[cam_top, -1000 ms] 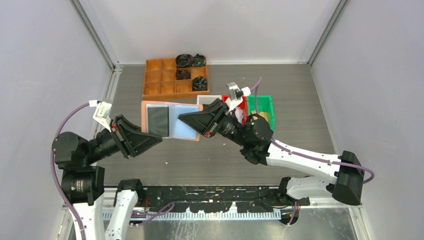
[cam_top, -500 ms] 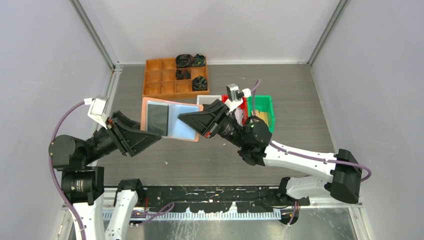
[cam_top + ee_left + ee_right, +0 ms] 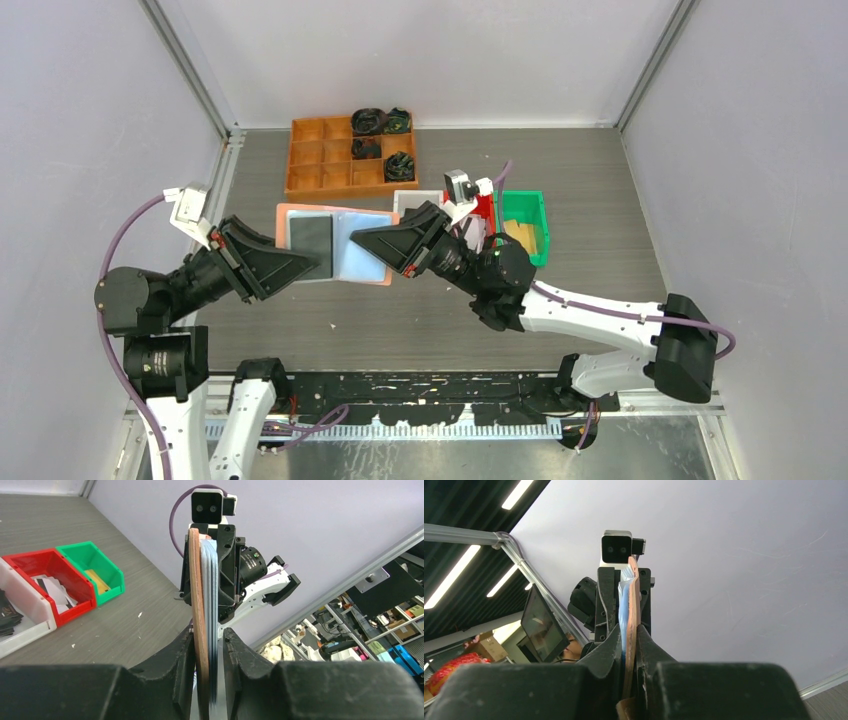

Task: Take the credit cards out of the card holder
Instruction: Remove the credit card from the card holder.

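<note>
**Q:** Which step is shown?
**A:** The wallet (image 3: pixel 350 250) is held open above the table (image 3: pixel 600 200), spread flat between the 2 arms. The left gripper (image 3: pixel 322 262) is closed on its left edge. In the left wrist view the pink cover and blue pockets are seen pinched between the 2 fingers. The right gripper (image 3: pixel 355 238) is clamped on the opposite edge, with its fingers pressed together on cover and pockets. The step is judged to be the seeking of a grip on a card. No card is seen drawn out.

**Q:** What is left inside?
**A:** A dark panel (image 3: pixel 310 238) is seen on the left half; whether it is a card or a pocket cannot be told. Whitish cards (image 3: pixel 48 587) lie in the red bin (image 3: pixel 77 600) and a yellow card (image 3: pixel 98 582) in the green bin (image 3: pixel 107 560), so the task is judged partly done.

**Q:** What is called for next?
**A:** 1 gripper is to be kept clamped while the other is released. It is then to be closed on a card edge alone, not on the cover, and the card drawn out along its pocket's opening.

**Q:** What room is available?
**A:** Bare table lies below the wallet and toward the near side. The bins stand just beside the right gripper, and the orange tray (image 3: pixel 320 160) lies beyond the wallet. A pull toward the near side is judged least hemmed in.
</note>
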You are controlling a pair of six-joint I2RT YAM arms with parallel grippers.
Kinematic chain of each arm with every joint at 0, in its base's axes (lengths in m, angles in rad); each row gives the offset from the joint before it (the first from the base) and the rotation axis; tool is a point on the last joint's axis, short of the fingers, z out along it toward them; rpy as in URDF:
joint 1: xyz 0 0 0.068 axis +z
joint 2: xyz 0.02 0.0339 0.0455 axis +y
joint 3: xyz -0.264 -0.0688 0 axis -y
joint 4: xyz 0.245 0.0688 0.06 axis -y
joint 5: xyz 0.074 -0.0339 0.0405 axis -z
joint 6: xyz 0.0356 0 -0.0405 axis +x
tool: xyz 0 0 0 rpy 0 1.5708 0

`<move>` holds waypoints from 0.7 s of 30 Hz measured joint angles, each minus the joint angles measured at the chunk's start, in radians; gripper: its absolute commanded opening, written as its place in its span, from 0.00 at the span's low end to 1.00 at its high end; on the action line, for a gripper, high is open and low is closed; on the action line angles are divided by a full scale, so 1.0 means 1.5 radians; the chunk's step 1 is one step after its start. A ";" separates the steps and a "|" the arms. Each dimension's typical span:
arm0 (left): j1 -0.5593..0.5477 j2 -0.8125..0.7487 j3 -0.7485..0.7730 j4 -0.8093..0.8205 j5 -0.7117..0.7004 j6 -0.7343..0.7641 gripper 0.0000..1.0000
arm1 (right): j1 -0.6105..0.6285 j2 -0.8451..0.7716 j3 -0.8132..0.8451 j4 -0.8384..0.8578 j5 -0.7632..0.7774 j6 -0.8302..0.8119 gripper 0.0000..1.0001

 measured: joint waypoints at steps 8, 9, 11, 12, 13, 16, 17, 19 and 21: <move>0.000 0.016 0.004 -0.014 -0.032 0.023 0.00 | 0.004 0.008 -0.008 0.024 0.018 0.008 0.65; 0.000 0.021 0.006 -0.025 -0.036 0.035 0.00 | 0.004 0.003 -0.018 0.022 0.025 0.003 0.69; 0.000 0.032 0.013 -0.053 -0.046 0.065 0.00 | 0.004 -0.015 -0.041 0.008 0.041 -0.005 0.77; 0.000 0.036 0.017 -0.070 -0.048 0.083 0.00 | 0.003 -0.028 -0.054 -0.004 0.048 -0.012 0.80; 0.000 0.038 0.022 -0.088 -0.049 0.106 0.00 | 0.000 -0.044 -0.065 -0.023 0.052 -0.021 0.83; 0.000 0.042 0.053 -0.170 -0.050 0.201 0.00 | -0.032 -0.109 -0.077 -0.119 0.046 -0.056 0.88; 0.000 0.045 0.073 -0.210 -0.048 0.247 0.00 | -0.051 -0.136 -0.075 -0.161 0.044 -0.074 0.89; 0.000 0.051 0.108 -0.279 -0.041 0.327 0.00 | -0.088 -0.190 -0.049 -0.272 0.042 -0.120 0.89; 0.000 0.057 0.142 -0.354 -0.035 0.409 0.00 | -0.117 -0.224 0.003 -0.374 0.040 -0.166 0.90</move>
